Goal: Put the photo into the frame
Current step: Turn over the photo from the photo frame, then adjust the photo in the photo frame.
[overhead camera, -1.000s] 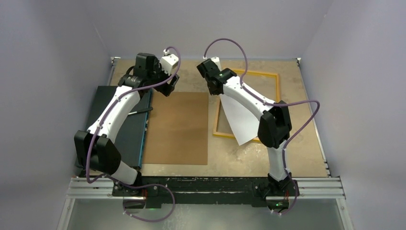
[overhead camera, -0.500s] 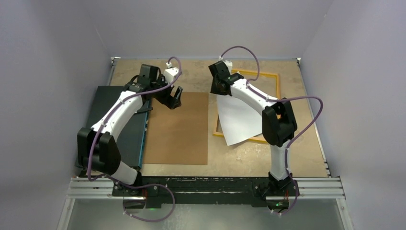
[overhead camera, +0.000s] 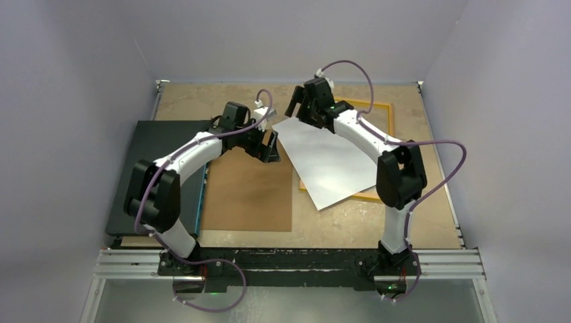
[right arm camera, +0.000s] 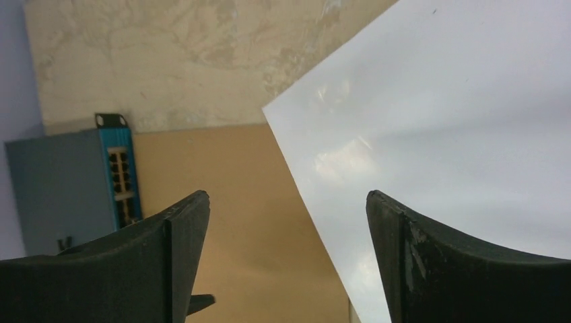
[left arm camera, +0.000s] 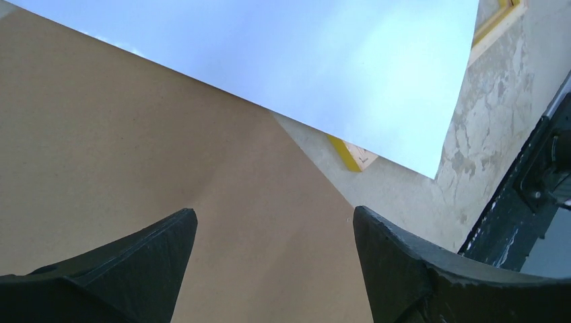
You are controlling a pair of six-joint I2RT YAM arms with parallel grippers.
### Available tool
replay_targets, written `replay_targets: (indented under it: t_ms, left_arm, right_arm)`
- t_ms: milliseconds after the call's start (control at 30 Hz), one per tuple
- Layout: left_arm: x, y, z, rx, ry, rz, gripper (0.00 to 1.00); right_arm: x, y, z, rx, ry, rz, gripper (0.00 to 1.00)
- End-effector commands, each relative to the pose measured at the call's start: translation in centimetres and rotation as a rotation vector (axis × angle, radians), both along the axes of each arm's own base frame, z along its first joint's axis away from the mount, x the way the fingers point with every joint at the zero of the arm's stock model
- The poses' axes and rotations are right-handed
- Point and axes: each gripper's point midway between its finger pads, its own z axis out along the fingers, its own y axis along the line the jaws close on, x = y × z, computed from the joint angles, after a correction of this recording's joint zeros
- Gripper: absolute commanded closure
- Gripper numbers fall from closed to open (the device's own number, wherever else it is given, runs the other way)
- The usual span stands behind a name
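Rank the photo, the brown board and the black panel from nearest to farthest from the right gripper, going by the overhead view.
1. Nearest, the photo: its far left corner lies directly under the right gripper.
2. Next, the brown board: just left of the photo.
3. Farthest, the black panel: beyond the board, at the far left.
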Motion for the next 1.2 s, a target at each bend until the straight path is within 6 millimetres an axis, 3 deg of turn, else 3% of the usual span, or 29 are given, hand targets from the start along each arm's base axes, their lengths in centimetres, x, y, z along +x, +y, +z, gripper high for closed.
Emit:
replay_targets:
  t_ms: [0,133,300,500,767,1000,1167]
  left_arm:
    - [0.7,-1.9,-0.8,-0.063,0.029,0.022,0.16]
    - [0.6,-2.5,-2.3,-0.044,0.051,0.033,0.19]
    - [0.6,-4.4,-4.2,-0.033,0.088,0.031,0.21]
    - [2.0,-5.8,-7.1,-0.057,0.183,0.085,0.27]
    - [3.7,-8.0,-8.1,-0.106,0.212,0.109,0.38]
    - [4.2,-8.1,-10.0,-0.092,0.238,0.147,0.44]
    - [5.0,-8.5,-9.9,-0.103,0.234,0.17,0.49]
  right_arm:
    - [1.9,-2.3,5.7,0.079,-0.109,-0.029,0.09]
    - [2.1,-6.4,7.1,0.046,-0.157,-0.069,0.01]
    - [1.8,-12.9,7.1,0.038,-0.186,-0.113,0.01]
    - [-0.1,-16.7,5.8,0.019,-0.193,-0.103,0.01]
    - [-2.9,-19.0,5.6,0.03,-0.222,-0.121,0.01]
    - [-4.4,-19.7,5.1,0.04,-0.227,-0.127,0.01]
    - [-4.8,-20.7,4.9,0.037,-0.225,-0.138,0.01]
